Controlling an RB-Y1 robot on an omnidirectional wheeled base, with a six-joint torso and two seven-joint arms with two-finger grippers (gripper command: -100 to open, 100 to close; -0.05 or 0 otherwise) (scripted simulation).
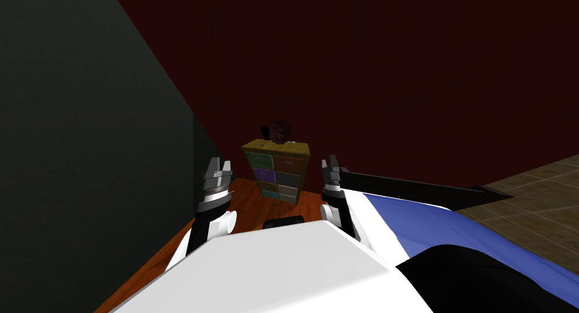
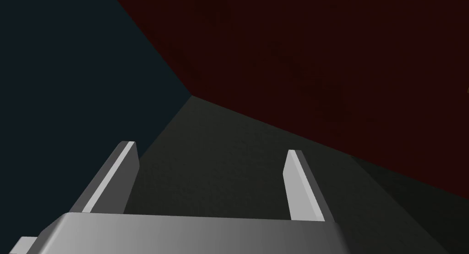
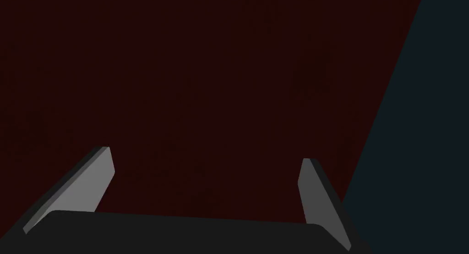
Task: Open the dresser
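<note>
A small yellowish dresser [image 1: 277, 169] with two columns of coloured drawers stands against the dark red wall, some way ahead in the head view. All its drawers look closed. A dark reddish-brown object [image 1: 279, 131] sits on top of it. My left gripper [image 1: 219, 169] is raised to the left of the dresser, well short of it, and the left wrist view shows my left gripper [image 2: 208, 171] open with nothing between its fingers. My right gripper [image 1: 332, 167] is raised to the dresser's right, and the right wrist view shows my right gripper [image 3: 206, 173] open too, nothing between its fingers.
A dark grey wall [image 1: 85, 129] runs along the left, meeting the red wall [image 1: 396, 72] beside the dresser. A bed with a blue and white cover [image 1: 452, 230] and a dark frame lies close on the right. Reddish wooden floor [image 1: 249, 194] leads toward the dresser.
</note>
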